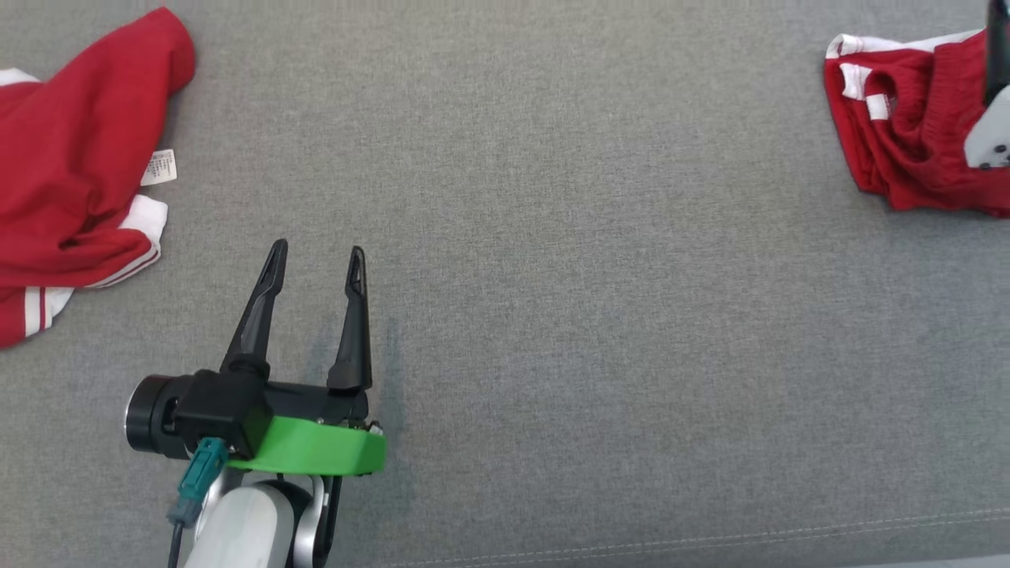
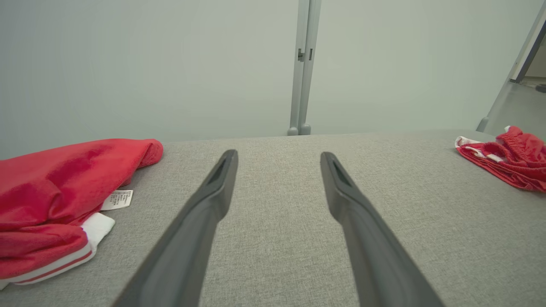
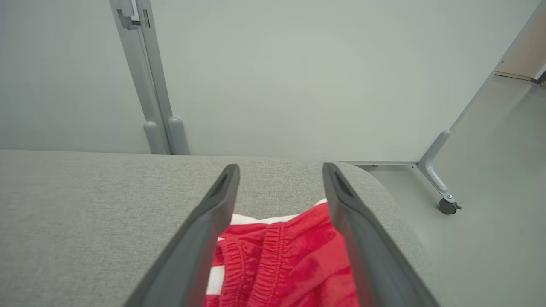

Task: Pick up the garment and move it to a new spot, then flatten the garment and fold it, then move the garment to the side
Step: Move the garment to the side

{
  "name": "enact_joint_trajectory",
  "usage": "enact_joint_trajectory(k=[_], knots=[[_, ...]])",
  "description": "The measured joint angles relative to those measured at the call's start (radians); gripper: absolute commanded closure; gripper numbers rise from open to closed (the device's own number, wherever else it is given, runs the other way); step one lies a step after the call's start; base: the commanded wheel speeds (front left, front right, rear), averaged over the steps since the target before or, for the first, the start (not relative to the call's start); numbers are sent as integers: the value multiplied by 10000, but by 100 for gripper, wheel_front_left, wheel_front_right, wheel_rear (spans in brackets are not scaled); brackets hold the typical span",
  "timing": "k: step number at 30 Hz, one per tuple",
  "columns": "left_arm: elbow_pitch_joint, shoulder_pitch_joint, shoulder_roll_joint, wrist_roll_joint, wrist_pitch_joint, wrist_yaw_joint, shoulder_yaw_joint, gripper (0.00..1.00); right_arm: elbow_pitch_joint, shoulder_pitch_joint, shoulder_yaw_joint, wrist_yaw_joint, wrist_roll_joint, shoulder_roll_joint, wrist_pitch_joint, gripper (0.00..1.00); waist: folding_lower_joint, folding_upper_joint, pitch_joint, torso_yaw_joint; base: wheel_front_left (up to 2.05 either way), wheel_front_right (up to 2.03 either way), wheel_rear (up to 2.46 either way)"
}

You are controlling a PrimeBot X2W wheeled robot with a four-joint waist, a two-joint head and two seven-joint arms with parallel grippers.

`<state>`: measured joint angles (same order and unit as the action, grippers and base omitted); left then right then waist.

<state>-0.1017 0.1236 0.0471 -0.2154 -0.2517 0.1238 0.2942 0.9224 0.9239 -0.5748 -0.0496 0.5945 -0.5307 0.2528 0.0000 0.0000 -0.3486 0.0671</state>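
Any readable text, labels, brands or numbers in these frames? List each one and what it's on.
White care label on the left red garment: several printed lines, too small to read.
No other text, brand, number or sign can be read.

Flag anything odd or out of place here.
Nothing damaged or spilled. The red garment at the left is bunched, not flat, with its care label showing, and the red shorts sit folded close to the grey surface's rounded corner, beneath the open right gripper.
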Motion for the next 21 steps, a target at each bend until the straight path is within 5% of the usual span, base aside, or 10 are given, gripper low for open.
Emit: enact_joint_trajectory(k=[14,21], knots=[[1051,-47,-4,-376,-2,0,-418,0,-2692,-1230,604,274,-71,1565,17,0,0,0,1660,-566,0,0,0],[1517,-407,-10,-637,-2,0,-763,0,-3555,-2753,834,46,-144,2157,17,0,0,0,2465,-802,0,0,0]])
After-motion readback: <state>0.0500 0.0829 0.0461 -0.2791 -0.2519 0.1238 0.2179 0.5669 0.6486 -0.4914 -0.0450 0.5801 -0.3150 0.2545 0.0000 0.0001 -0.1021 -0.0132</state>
